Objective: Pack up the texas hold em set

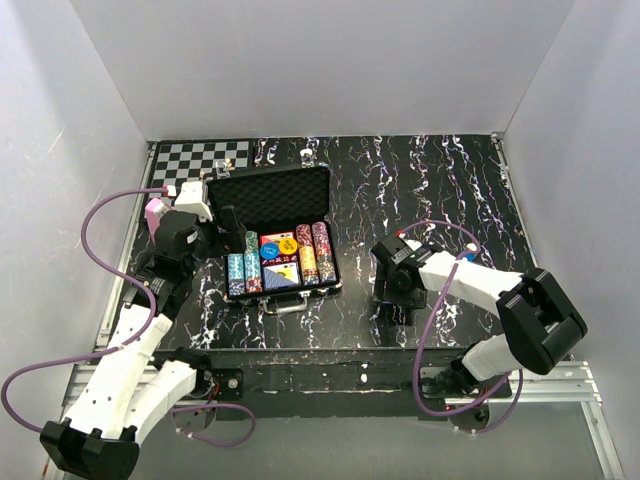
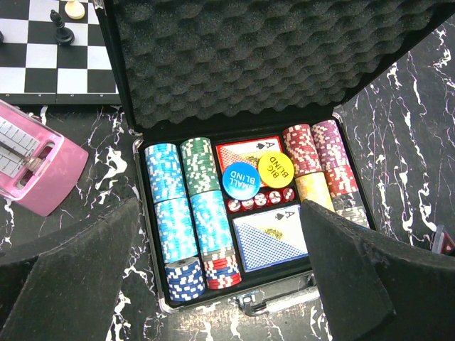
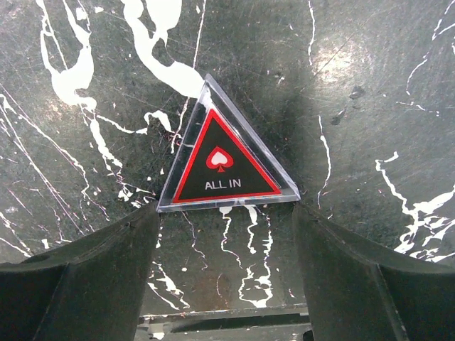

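Observation:
The black poker briefcase [image 1: 275, 240] lies open left of centre, its foam-lined lid [image 2: 249, 57] standing up at the back. Inside are rows of multicoloured chips [image 2: 178, 206], a red deck [image 2: 242, 150], a blue deck [image 2: 274, 238], and blue and yellow round buttons [image 2: 257, 174]. My left gripper [image 2: 220, 284] is open and empty, hovering high at the case's left side, near the lid hinge. My right gripper [image 3: 224, 277] is open, low over the table right of the case, its fingertips flanking the near corners of a clear triangular "ALL IN" marker [image 3: 224, 160].
A black-and-white chessboard [image 2: 50, 50] with a few pieces lies at the far left, also in the top view [image 1: 200, 157]. A pink box-like device [image 2: 28, 167] sits left of the case. White walls enclose the black marbled table [image 1: 440, 190].

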Controlling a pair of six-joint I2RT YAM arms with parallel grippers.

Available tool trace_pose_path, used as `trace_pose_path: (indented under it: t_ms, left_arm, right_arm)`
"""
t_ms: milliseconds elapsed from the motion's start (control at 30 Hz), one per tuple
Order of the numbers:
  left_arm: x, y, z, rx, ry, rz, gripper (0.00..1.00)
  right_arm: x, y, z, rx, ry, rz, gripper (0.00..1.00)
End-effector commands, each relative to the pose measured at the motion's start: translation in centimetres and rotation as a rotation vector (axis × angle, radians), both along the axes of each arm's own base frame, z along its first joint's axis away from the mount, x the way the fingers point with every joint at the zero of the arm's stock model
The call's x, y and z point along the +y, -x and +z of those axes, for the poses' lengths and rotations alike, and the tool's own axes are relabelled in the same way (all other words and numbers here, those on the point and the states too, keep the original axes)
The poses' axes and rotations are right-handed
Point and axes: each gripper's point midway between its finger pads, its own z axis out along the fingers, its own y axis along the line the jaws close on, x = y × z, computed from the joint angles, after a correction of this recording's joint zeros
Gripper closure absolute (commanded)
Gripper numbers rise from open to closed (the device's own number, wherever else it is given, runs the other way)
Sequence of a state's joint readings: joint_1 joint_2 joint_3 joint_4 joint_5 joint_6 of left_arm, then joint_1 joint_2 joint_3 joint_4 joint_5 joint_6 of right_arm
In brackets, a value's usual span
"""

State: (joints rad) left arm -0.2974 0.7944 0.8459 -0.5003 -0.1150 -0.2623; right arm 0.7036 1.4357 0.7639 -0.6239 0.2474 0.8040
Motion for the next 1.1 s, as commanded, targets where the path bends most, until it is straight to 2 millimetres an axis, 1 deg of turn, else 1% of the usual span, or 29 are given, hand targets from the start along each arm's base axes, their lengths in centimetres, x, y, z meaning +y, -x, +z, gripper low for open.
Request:
trace_pose_path:
  t_ms: [0,167,200,233,300,500,800,867,967,1067]
  left_arm:
    - [0.0,0.1,0.2,-0.013,0.003,-0.003,0.02]
    - [0.1,0.1,0.3,-0.016,0.002,-0.002,0.02]
    - [0.1,0.1,0.2,-0.014,0.001,-0.002,0.02]
    - [0.1,0.1,0.3,-0.016,0.002,-0.003,0.02]
    - [0.1,0.1,0.3,-0.016,0.002,-0.002,0.02]
    - [0.0,0.2,0.3,-0.017,0.003,-0.006,0.02]
    - [0.2,0.2,0.3,-0.018,0.001,0.003,0.02]
    - [0.2,0.2,0.3,-0.019,0.001,0.001,0.02]
    - [0.2,0.2,0.3,-0.018,0.001,0.001,0.02]
    - [0.2,0.2,0.2,-0.016,0.001,0.003,0.02]
  right_arm:
    - [0.9,0.1,-0.5,0.008,-0.008,0.009,0.21]
    - [0.7,-0.2,-0.5,0.003,0.020,0.021,0.25]
    - [0.6,-0.3,-0.3,0.000,0.024,0.023,0.24]
    - [0.5,-0.3,-0.2,0.002,0.029,0.022,0.19]
    - [0.1,-0.1,0.1,0.000,0.041,0.020,0.14]
    - [-0.3,0.1,1.0,-0.028,0.032,0.019,0.08]
    - [-0.3,-0.6,0.8,-0.023,0.034,0.055,0.02]
    - [-0.3,-0.6,0.6,-0.017,0.015,0.054,0.02]
    - [0.2,-0.9,0.4,-0.019,-0.024,0.065,0.02]
    - [0.3,-1.0,0.1,-0.005,-0.023,0.070,0.02]
